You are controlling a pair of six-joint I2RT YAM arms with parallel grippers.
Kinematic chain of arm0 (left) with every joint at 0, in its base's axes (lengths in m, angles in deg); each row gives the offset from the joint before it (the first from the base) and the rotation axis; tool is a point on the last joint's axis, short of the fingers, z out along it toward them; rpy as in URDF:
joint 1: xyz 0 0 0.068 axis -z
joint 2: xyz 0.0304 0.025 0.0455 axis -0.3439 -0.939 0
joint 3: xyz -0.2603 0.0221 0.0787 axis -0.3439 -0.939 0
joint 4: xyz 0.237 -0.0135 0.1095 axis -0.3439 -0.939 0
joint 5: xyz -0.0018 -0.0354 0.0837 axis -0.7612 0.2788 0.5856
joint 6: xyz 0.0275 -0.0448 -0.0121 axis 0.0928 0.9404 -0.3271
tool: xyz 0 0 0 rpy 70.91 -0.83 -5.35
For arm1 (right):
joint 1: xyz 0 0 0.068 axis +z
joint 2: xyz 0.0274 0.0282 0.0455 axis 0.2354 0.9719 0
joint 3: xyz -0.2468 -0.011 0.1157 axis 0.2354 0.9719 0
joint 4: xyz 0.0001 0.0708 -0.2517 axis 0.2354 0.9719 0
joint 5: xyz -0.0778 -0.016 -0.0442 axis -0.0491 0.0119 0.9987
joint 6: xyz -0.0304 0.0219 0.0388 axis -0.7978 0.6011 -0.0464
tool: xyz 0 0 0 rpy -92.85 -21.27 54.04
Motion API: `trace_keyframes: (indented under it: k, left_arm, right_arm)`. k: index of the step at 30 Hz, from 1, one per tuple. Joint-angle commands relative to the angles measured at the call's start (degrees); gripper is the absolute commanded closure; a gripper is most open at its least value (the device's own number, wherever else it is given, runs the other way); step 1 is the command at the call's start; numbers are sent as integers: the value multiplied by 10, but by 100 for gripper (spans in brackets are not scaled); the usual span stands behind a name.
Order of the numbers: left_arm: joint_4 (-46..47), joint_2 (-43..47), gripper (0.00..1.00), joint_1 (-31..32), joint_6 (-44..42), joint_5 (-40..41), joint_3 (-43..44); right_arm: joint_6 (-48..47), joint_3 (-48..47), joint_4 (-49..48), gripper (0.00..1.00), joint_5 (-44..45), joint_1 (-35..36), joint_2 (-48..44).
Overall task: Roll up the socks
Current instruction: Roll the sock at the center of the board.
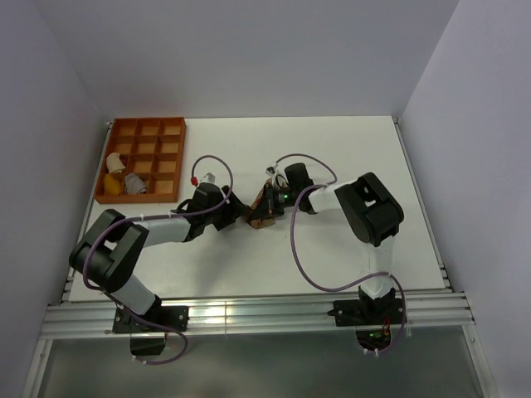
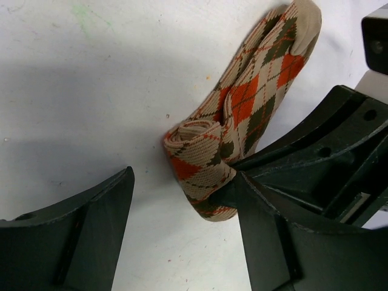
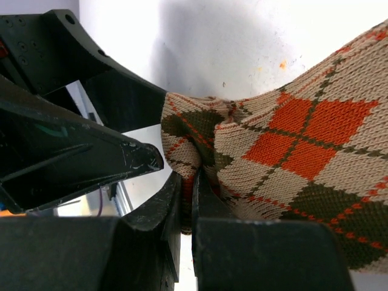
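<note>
The tan argyle sock (image 2: pixel 242 97) lies on the white table, its near end rolled into a tight coil (image 2: pixel 200 159). My left gripper (image 2: pixel 185 182) is open, its jaws wide apart around the coil, and its right finger (image 2: pixel 285 242) touches the coil. My right gripper (image 3: pixel 187 188) is shut on a fold of the argyle sock (image 3: pixel 303 139) at the roll. In the top view both grippers, the left (image 1: pixel 239 214) and the right (image 1: pixel 269 206), meet at the sock (image 1: pixel 262 217) mid-table. The grey-brown sock is in the compartment tray.
An orange compartment tray (image 1: pixel 141 157) stands at the back left with a few rolled items (image 1: pixel 124 178) in its near-left cells. The table's near edge is an aluminium rail (image 1: pixel 265 315). Purple cables (image 1: pixel 307 265) loop off both arms.
</note>
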Motion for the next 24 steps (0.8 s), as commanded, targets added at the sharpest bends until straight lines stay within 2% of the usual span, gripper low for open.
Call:
trace_keyframes:
  k: [1,5,24]
  left_arm:
    - [26,-17,28,3,17,4,10]
    - [39,-30,29,3,25,0,12]
    - [51,-71,43,4,47,-4,1]
  right_arm:
    - [18,22,22,100,-4,-3,30]
    - [38,38,-4,100,-11,-11,38]
    - [56,44,-4,99,-13,-35,67]
